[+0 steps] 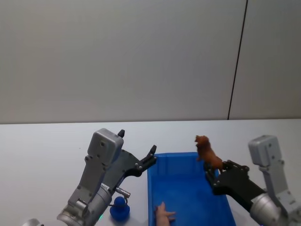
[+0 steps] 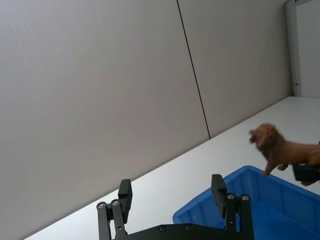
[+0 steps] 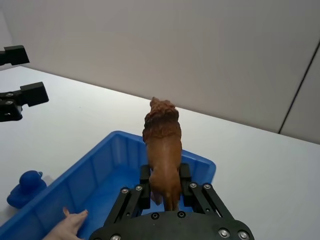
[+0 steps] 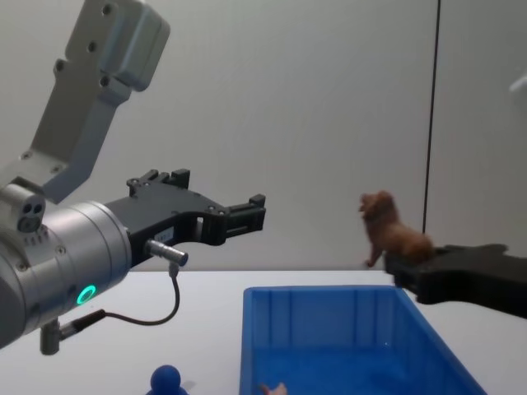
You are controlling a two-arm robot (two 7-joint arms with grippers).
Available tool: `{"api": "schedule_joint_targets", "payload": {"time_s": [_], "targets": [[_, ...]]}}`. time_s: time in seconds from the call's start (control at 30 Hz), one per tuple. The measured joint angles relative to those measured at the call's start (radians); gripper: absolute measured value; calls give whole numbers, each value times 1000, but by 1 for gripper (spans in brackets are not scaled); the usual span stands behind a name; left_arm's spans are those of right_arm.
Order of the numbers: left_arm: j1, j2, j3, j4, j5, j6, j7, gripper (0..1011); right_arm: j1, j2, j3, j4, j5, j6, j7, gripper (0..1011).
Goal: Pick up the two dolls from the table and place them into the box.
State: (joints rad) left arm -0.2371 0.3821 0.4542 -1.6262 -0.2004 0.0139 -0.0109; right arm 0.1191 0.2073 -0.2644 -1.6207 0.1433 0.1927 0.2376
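– Brown doll (image 3: 162,145) is clamped in my right pincer (image 3: 164,175), which pinches its hindquarters with the head pointing away from the wrist. I hold it high so the legs clear the rim.
– And the box?
– The box (image 1: 153,188) lies beneath that pincer, and the doll hangs near its far right corner. Opening up should drop it inside, I reckon.
– Your other arm?
– My left pincer (image 2: 171,186) is spread wide and carries nothing, raised off the box's far left corner. The blue doll (image 1: 120,208) stands on the bench (image 1: 47,146) below it and nearer to me, beside the box's outer left wall. I judge that one comes next.
– Anything in the way?
– A pale hand-like shape (image 1: 164,214) lies inside the box's near end; I cannot tell what it is.
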Motion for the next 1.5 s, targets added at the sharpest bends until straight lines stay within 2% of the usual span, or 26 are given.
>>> {"api": "schedule_joint_targets", "payload": {"time_s": [0.03,0.1,0.27,0.43,0.77,1.17,1.5], "targets": [[0,0,0,0,0,0,0,1001,11,-7,-3,14,-1,1,11,346],[0,0,0,0,0,0,0,1001,19,-12,-4,23,-2,1,15,366],[0,0,0,0,0,0,0,1001,60,-33,-9,76,-5,3,41,567],[0,0,0,0,0,0,0,1001,80,-40,-7,104,-5,2,45,708],[0,0,0,0,0,0,0,1001,81,-35,11,112,12,-9,-6,985],[0,0,0,0,0,0,0,1001,8,3,41,37,56,-21,-112,1001],[0,0,0,0,0,0,0,1001,-34,23,57,-3,79,-27,-156,1001]]}}
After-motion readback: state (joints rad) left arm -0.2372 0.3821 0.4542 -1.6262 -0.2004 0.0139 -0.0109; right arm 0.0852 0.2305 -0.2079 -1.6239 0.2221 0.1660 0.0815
